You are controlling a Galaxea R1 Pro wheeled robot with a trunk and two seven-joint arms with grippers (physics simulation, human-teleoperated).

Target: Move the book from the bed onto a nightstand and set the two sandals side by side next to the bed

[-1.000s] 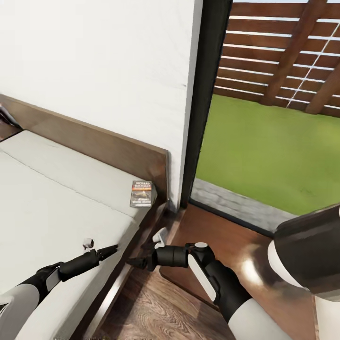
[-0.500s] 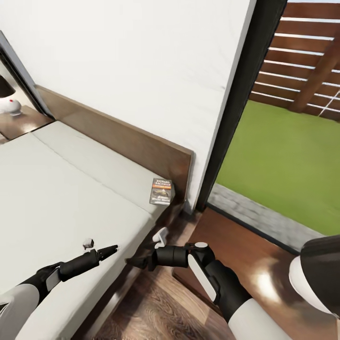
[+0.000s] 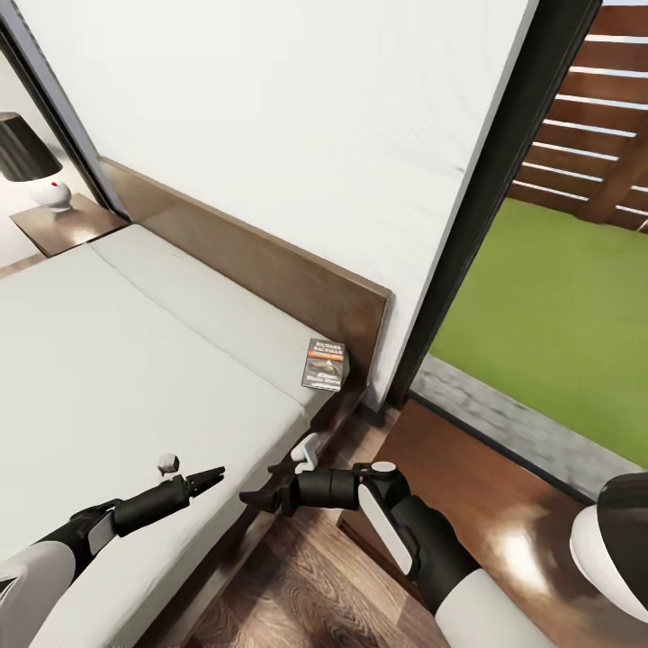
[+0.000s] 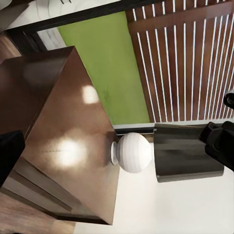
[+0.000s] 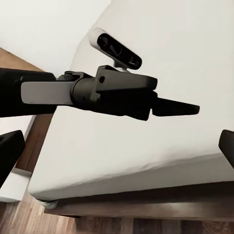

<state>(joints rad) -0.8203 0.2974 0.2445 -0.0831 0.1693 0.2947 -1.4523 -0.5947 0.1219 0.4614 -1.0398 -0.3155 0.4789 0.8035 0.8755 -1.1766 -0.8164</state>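
Book (image 3: 325,364) lies on the bed (image 3: 108,360) at its headboard corner, nightstand (image 3: 486,504) just beside. Left gripper (image 3: 214,473) hangs open over the mattress edge; right gripper is open too.

Both arms are up in front of the body, forearms angled in toward each other. The left gripper (image 3: 212,474) points toward the right one with its fingers spread apart — the right wrist view shows it (image 5: 187,108) the same way, its two fingers apart. The right gripper (image 3: 256,498) points back at it, tips just apart, wrist bent sharply inward — its fingers are wide open too.
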